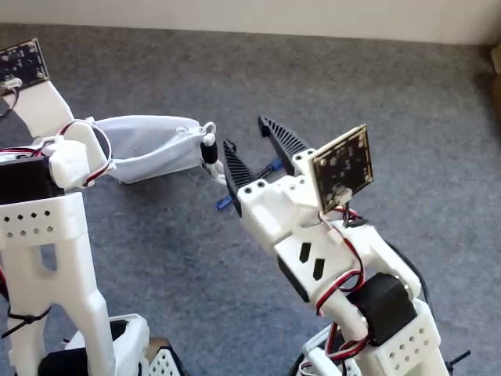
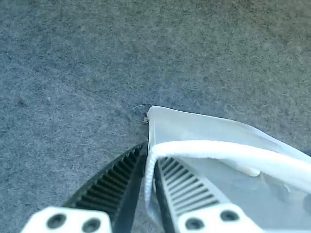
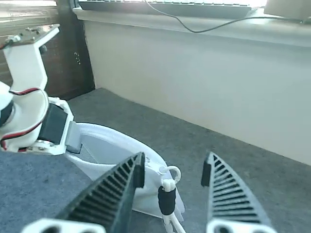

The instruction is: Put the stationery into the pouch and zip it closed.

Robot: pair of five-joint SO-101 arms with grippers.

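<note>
A white pouch (image 1: 149, 147) is held above the grey carpet, its mouth gaping. My left gripper (image 2: 148, 155) is shut on the rim of the pouch (image 2: 204, 131) at the end away from the zip pull. The pull, a white cord with a black sleeve (image 1: 209, 150), hangs off the other end. My right gripper (image 1: 243, 131) stands open just beside that pull (image 3: 166, 199), touching nothing, with the pouch (image 3: 112, 150) ahead of it. A thin blue item (image 1: 272, 167) lies on the carpet under the right gripper, mostly hidden by it.
The left arm's white body (image 1: 47, 235) stands at the front left, the right arm's base (image 1: 376, 313) at the front right. Bare carpet (image 1: 391, 94) stretches to the right and back. A pale wall (image 3: 204, 82) and dark furniture (image 3: 73, 58) lie beyond.
</note>
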